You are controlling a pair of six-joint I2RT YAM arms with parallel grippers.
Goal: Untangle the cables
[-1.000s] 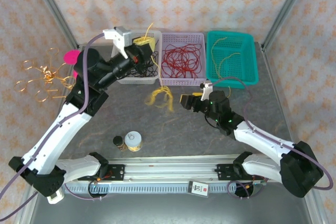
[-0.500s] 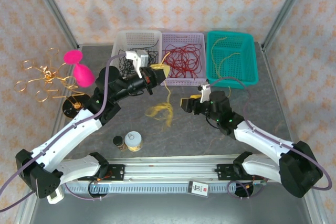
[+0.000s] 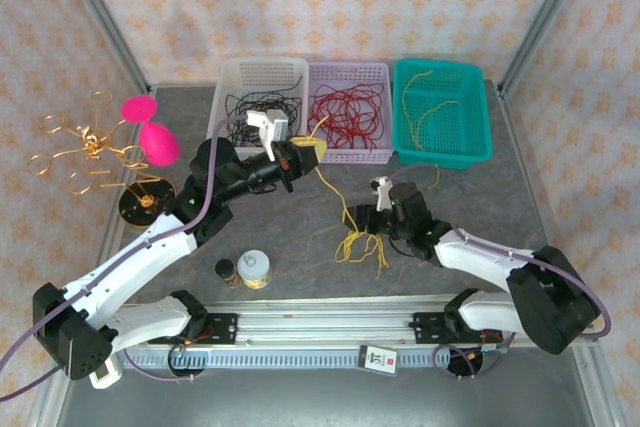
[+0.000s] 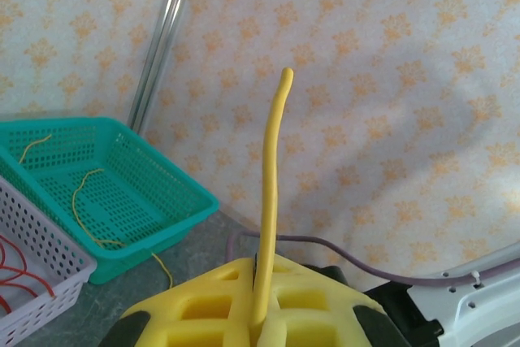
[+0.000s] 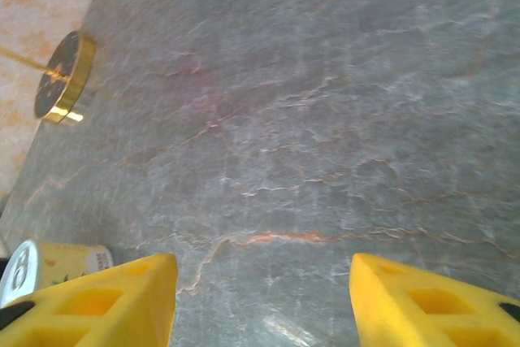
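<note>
The cables [image 3: 362, 245] lie as a small yellow tangle on the grey table, front centre. One yellow strand [image 3: 330, 185] runs up from the tangle to my left gripper [image 3: 305, 150], which hangs in front of the baskets. In the left wrist view, that gripper [image 4: 264, 286] is shut on the strand [image 4: 272, 176], whose free end sticks up past the fingers. My right gripper [image 3: 364, 217] is low over the table just behind the tangle. Its yellow fingers [image 5: 101, 298] stand open with bare table between them.
Three baskets line the back: white [image 3: 228, 82] with black wires, lilac [image 3: 348, 72] with red wires, teal [image 3: 478, 107] with yellow strands. A gold wire ornament [image 3: 85, 142] and a pink object [image 3: 150, 132] stand left. Two small jars [image 3: 253, 268] sit near the front rail.
My left gripper has come forward from over the white basket, still holding the strand. The tangle has shifted right and nearer. My right gripper has dropped toward it, its jaws somewhat narrower.
</note>
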